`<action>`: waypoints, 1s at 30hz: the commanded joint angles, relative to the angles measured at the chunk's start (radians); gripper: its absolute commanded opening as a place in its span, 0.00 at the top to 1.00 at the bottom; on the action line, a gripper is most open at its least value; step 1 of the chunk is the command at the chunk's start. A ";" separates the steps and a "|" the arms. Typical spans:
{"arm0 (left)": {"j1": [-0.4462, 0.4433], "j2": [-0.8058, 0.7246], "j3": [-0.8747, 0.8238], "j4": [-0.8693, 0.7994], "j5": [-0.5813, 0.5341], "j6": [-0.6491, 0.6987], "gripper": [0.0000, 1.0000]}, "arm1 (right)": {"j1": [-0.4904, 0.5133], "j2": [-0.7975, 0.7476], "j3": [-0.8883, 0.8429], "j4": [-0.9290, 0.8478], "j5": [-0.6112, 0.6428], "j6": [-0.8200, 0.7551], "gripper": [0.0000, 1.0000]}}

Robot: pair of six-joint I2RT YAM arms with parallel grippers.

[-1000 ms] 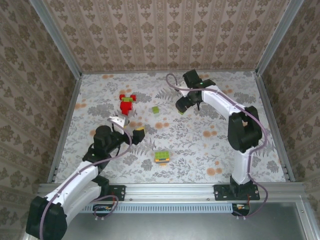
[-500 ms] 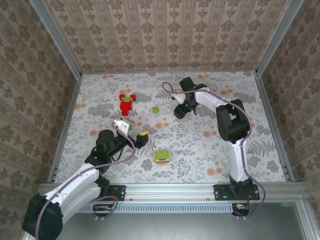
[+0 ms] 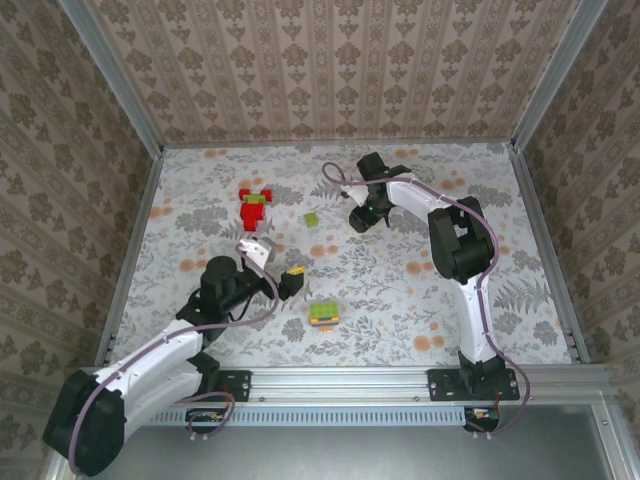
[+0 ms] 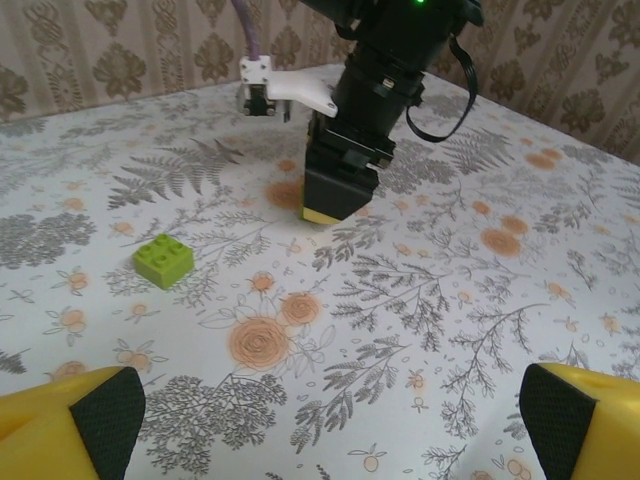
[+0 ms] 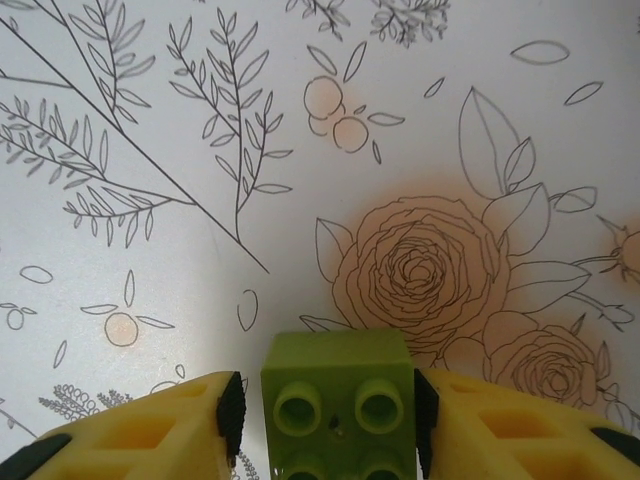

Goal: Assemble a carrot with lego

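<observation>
My right gripper [image 3: 362, 217] points down at the far middle of the table. In the right wrist view a green lego brick [image 5: 335, 400] sits studs-up between the fingers of my right gripper [image 5: 325, 425]. The right pad is at the brick's edge and a thin gap shows on the left, so the jaws stand open. My left gripper [image 3: 272, 264] hovers wide open at the near left, holding nothing. Its left wrist view faces the right gripper [image 4: 330, 208] and a loose green brick [image 4: 163, 260]. The carrot [image 3: 323, 313], a short green and orange-yellow stack, lies near the front middle.
A red lego build with a green piece [image 3: 252, 206] stands at the far left. The loose green brick [image 3: 311, 219] lies between it and my right gripper. Patterned walls close in the table on three sides, with a metal rail [image 3: 350, 380] at the near edge.
My right gripper's jaws have narrowed around the green brick and the arm has folded in closer over it. My left gripper, still wide open, has slid right and nearer to the carrot stack.
</observation>
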 commanded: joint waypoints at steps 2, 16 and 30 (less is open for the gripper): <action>-0.021 0.023 0.041 0.025 0.020 0.045 0.00 | -0.004 0.010 0.017 -0.041 -0.012 -0.009 0.50; -0.105 0.070 -0.075 0.237 0.128 0.128 0.00 | -0.003 -0.056 0.003 -0.035 0.043 0.165 0.67; -0.205 -0.056 -0.181 0.304 0.324 0.187 0.00 | 0.062 -0.232 -0.239 -0.009 0.167 0.325 0.67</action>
